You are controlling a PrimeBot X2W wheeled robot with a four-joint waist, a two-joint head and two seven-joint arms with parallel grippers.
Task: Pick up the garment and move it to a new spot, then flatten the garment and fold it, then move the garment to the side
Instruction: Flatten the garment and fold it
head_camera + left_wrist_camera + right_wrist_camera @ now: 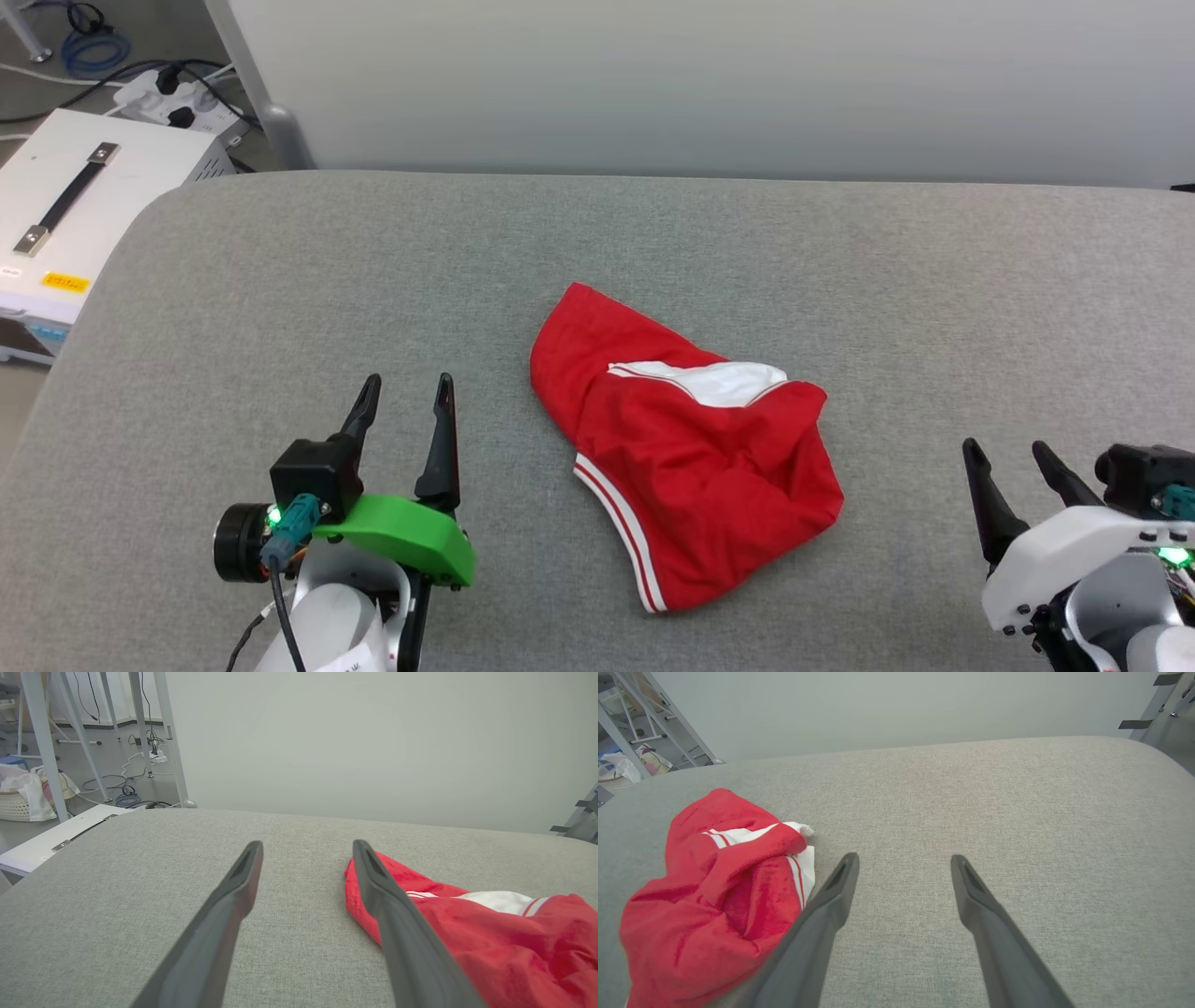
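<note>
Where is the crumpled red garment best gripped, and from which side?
Probably its right edge, nearest the right gripper, coming in low from the robot's right. That edge of the garment lies exposed on the grey padded surface, while the middle is a loose bunched mound.

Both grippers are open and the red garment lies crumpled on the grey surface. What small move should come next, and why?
Probably move the right gripper sideways toward the garment and lower its open fingers over the nearest red edge. The garment lies bunched and untouched between the two grippers. The right gripper is open, though the left one looks slightly closer.
</note>
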